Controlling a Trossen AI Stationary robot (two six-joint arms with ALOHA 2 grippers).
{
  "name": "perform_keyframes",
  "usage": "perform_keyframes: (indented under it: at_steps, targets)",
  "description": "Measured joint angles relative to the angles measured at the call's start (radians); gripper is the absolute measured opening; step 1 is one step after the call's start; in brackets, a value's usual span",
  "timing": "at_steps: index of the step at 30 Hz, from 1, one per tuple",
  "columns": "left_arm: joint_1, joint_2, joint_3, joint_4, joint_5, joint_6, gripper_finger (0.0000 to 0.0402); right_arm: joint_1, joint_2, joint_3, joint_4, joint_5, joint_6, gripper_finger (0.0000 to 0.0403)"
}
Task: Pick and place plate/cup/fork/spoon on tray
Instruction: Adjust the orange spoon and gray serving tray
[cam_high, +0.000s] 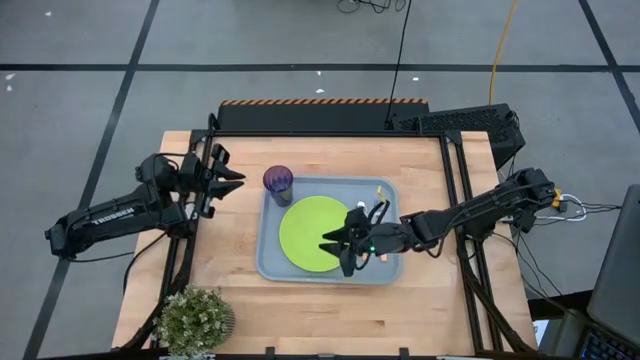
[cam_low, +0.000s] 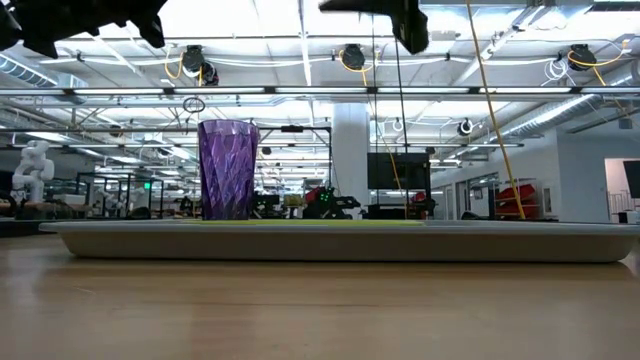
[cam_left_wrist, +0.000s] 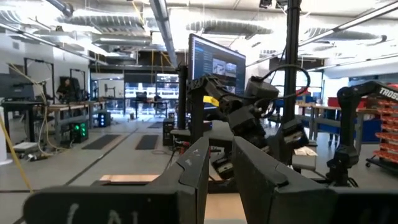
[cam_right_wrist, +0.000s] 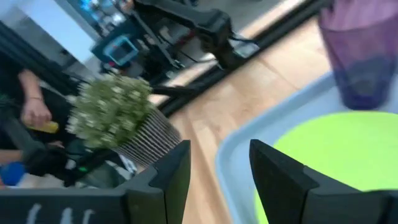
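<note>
Looking straight down, the big grey-blue rectangular tray with rounded corners and a raised rim sits mid-way on the light wooden desk, long axis running left to right. The flat round lime-green plate lies flat inside it, roughly centred. The small translucent purple tumbler stands upright in the tray's far-left corner, just beside the plate's edge, mouth up; from desk height it looks straight, not tilted.

The right pincer hangs over the plate's right side, fingers pointing left across the tray and spread apart with nothing between them. Its wrist camera shows the gap clearly, with plate and tray rim below.

There's something small and pale near the tray's far-right part, right by that arm, with a bit of orange, but I can't tell if it's the fork or the spoon, or which way it points.

The left pincer is held up off the tray's left side, pointing right toward the cup, fingers only narrowly parted and empty.

A small potted plant with pale flowers in a striped pot sits at the desk's near-left corner.
</note>
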Motion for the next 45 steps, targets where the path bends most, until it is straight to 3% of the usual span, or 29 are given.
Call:
perform_keyframes:
  at_steps: [17,32,45]
  targets:
    - [0.001,0.000,0.000,-0.019,-0.002,0.028,0.0076,-0.014,0.000,0.000,-0.328,-0.011,0.044,0.0155]
    - [0.000,0.000,0.000,-0.019,-0.021,0.044,0.0076,-0.005,0.000,0.000,-0.187,-0.011,-0.040,0.0155]
    - [0.000,0.000,0.000,-0.068,-0.011,0.074,0.0076,-0.006,0.052,0.022,-0.240,-0.043,-0.053,0.0155]
